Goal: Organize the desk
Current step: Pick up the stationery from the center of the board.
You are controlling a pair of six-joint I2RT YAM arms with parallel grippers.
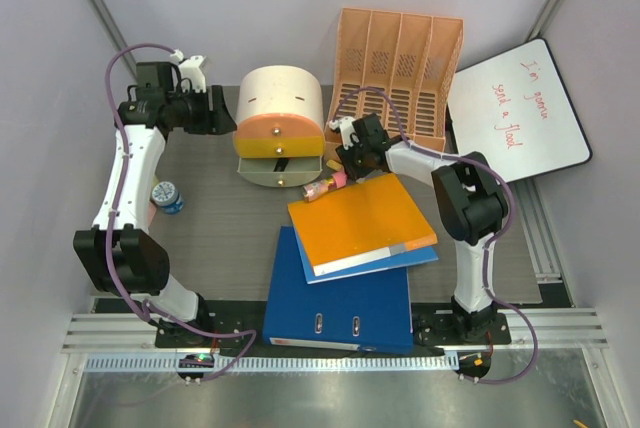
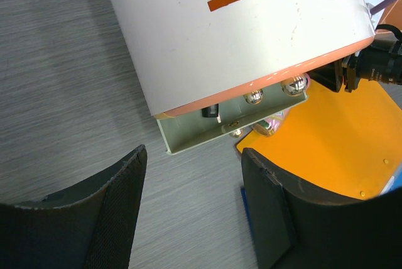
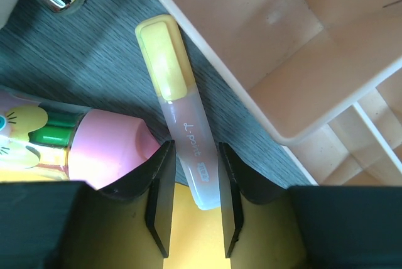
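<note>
OVERHEAD: a fixed camera above and behind the arm bases, at the bottom of the frame, looks down on the whole tabletop (image 1: 220, 238). The left wrist camera looks low past the left gripper (image 2: 193, 149) to the drawer unit (image 2: 239, 30). The right wrist camera sits closest, over the right gripper (image 3: 196, 146) and a yellow highlighter (image 3: 173, 87). All three show the orange binder (image 1: 365, 218).

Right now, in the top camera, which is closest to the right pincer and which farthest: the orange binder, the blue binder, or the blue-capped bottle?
1. Flat orange ring binder, just beside the right pincer.
2. Big blue ring binder, under it, at the near edge.
3. Small blue-capped bottle, far off on the left.
</note>
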